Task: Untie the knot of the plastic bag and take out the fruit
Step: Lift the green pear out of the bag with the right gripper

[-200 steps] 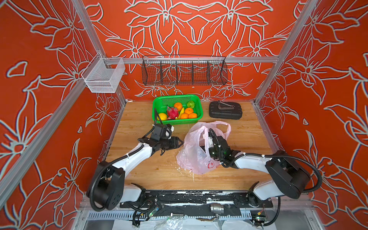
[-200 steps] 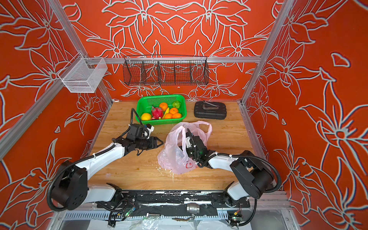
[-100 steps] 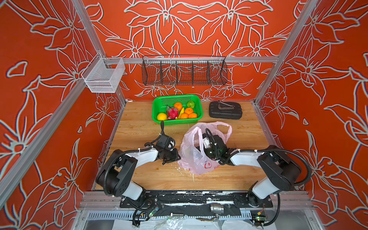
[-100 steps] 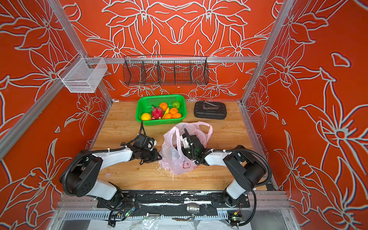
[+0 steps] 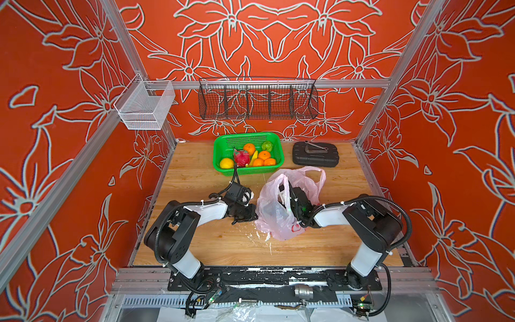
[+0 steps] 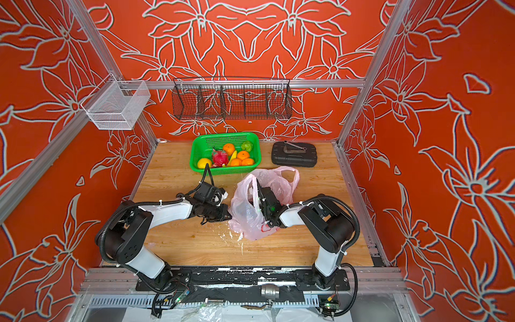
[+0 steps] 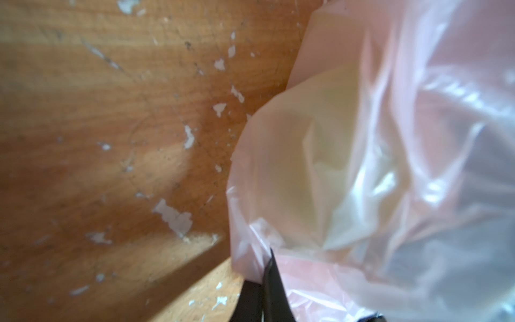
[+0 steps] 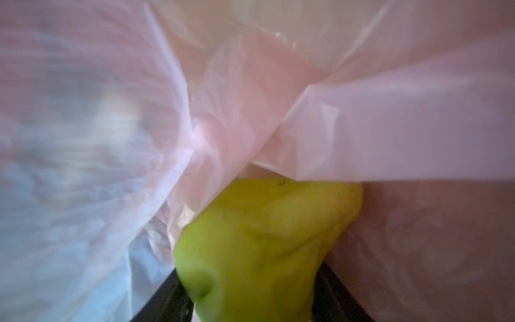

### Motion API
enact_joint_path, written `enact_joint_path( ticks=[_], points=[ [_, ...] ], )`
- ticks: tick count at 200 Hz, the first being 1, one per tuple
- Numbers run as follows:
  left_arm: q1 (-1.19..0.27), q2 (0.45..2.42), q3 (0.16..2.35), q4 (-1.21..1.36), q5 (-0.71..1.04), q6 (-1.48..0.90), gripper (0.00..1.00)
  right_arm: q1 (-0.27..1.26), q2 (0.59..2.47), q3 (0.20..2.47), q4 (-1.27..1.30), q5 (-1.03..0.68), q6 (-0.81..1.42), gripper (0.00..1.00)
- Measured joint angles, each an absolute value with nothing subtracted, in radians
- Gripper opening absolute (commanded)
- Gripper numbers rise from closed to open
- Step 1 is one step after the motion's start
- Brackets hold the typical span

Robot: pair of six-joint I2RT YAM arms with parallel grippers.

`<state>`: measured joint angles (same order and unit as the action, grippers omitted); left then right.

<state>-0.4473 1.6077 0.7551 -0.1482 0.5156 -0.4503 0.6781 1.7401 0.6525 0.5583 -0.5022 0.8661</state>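
The left gripper (image 5: 253,215) has slid in and pinched the side of the flimsy, slippery bag (image 5: 267,223) — the right gripper (image 8: 250,298), inside it, seems clamped round the light, firm pear (image 8: 267,223).

The left tool (image 5: 254,215) has pinched the plastic bag (image 5: 271,214).

Three walls (image 5: 273,41) close the cell in, painted orange-red with large white-outlined flowers and leaves. Bare aluminium posts (image 5: 401,67) rise at the corners, and a rail (image 5: 348,83) of the same metal crosses the back wall. A black wire rack (image 5: 257,101), divided into compartments, hangs from that rail; a white mesh basket (image 5: 143,107) hangs at the left corner. The bench (image 5: 195,172) is pale wood-grain board, its surface chipped into white flecks (image 5: 257,237) near the middle. The light is even and soft, with faint shadows.
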Motion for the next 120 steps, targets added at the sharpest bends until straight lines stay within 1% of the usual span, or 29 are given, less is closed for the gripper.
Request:
enact_joint_path(
  ticks=[13,37,85,120],
  points=[
    [-0.447,1.61,0.76,-0.153,0.503,-0.449,0.0,0.678,1.717,0.636,0.551,-0.481,0.867,0.41],
    [-0.447,1.61,0.779,-0.16,0.48,-0.45,0.0,0.675,1.638,0.603,0.501,-0.442,0.85,0.39],
    [-0.447,1.598,0.813,-0.139,0.496,-0.472,0.0,0.649,1.433,0.53,0.35,-0.384,0.783,0.39],
    [-0.365,1.598,0.797,-0.214,0.379,-0.488,0.0,0.603,1.262,0.505,0.235,-0.37,0.708,0.41]
  ],
)
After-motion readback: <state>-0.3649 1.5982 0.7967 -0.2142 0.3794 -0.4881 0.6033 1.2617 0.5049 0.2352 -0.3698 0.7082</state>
